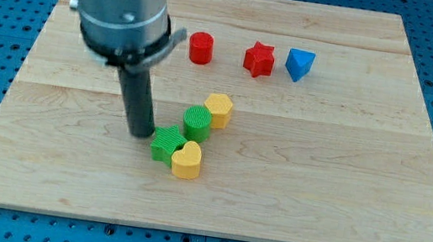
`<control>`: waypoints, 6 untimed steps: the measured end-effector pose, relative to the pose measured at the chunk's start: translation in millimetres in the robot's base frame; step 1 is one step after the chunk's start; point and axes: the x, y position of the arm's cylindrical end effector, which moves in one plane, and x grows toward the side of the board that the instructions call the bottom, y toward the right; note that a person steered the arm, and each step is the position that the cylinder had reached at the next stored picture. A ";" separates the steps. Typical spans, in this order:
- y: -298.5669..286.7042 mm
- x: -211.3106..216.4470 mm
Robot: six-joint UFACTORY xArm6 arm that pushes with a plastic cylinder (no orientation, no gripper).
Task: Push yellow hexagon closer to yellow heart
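The yellow hexagon (219, 109) sits near the board's middle, touching the upper right of a green cylinder (197, 123). The yellow heart (186, 160) lies below and a little to the left of them, touching a green star (167, 142) on its upper left. The green cylinder stands between the hexagon and the heart. My tip (142, 133) rests on the board just left of the green star, close to it or touching it; I cannot tell which. The tip is well left of the hexagon.
A red cylinder (200, 47), a red star (259, 59) and a blue block (298, 64) stand in a row near the view's top. The wooden board (341, 198) lies on a blue pegboard surface.
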 end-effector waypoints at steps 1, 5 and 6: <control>-24.2 -54.1; 86.0 35.7; 92.3 32.8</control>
